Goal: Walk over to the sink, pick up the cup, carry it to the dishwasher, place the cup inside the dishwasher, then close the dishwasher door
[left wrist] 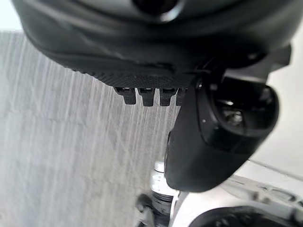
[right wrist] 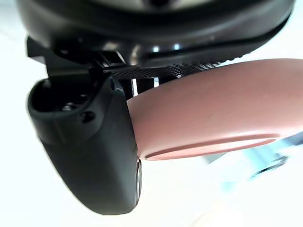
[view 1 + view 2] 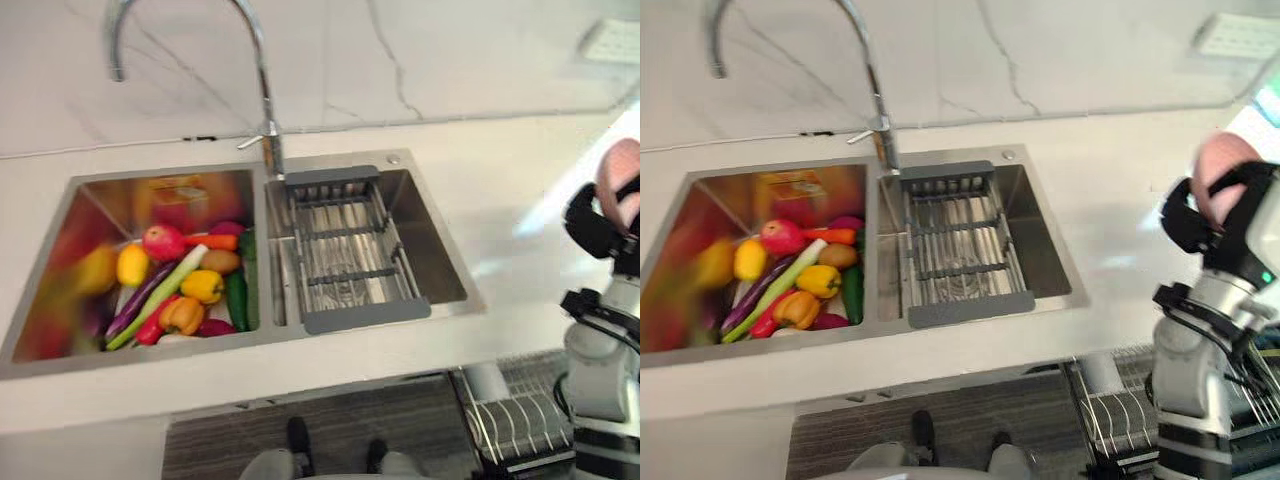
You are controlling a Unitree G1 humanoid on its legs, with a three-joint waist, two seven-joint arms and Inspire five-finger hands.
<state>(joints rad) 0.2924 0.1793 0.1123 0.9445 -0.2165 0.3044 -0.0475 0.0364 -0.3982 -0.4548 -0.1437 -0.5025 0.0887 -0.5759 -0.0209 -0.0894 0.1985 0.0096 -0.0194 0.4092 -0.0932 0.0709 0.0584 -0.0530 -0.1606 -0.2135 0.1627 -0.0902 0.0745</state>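
- Countertop (image 3: 500, 190), plain white, runs across my head feed, with a two-basin steel sink (image 3: 435, 240) set into it.
- Below the counter's front edge, at my lower right, I see a wire dishwasher rack (image 3: 515, 420) with something white standing in it; I can't tell what.
- A tall curved faucet (image 3: 262, 90) rises behind the divider between the basins.
- A grey drain rack (image 3: 350, 250) lies across the right basin.
- The left basin holds a heap of vegetables (image 3: 185, 285): peppers, a carrot, an aubergine and others.
- My right hand (image 2: 90, 142) is raised at the right, well apart from the sink, thumb and fingers wrapped round the cup.
- My left hand (image 1: 218, 132) hangs over grey floor (image 1: 57, 151), holding nothing; whether it is spread or curled I cannot tell.
- The cup (image 2: 213, 109) is pink, clamped in the right hand, over the counter's right end.
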